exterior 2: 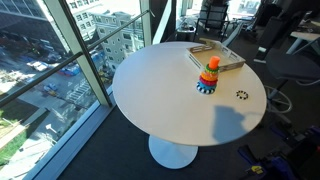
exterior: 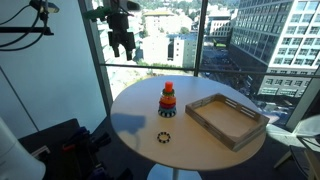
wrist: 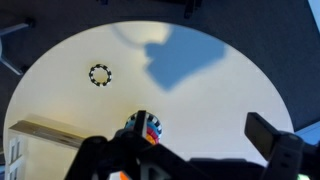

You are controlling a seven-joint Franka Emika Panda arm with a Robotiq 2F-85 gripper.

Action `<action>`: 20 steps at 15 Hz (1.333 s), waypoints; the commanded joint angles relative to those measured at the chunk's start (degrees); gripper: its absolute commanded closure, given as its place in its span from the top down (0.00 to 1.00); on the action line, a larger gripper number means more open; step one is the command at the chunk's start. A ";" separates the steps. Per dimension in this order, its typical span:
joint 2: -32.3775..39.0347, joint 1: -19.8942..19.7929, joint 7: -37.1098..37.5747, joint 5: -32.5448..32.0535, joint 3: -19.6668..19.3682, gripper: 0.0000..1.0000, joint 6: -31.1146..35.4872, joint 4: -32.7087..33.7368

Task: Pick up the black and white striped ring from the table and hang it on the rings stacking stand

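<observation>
A rectangular wooden tray lies flat on the right in an exterior view, with tall glazed windows on the far side overlooking city buildings.

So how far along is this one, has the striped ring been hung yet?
Nothing done yet: the black and white striped ring lies on the table, apart from the rings stacking stand. The gripper hangs open, high above, empty. Grasping and hanging remain.

black and white striped ring, white table, rings stacking stand topped red and orange
</observation>
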 commanded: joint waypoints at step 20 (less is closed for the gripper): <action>8.26 -6.18 0.70 -1.82 -8.46 1.00 14.42 -4.94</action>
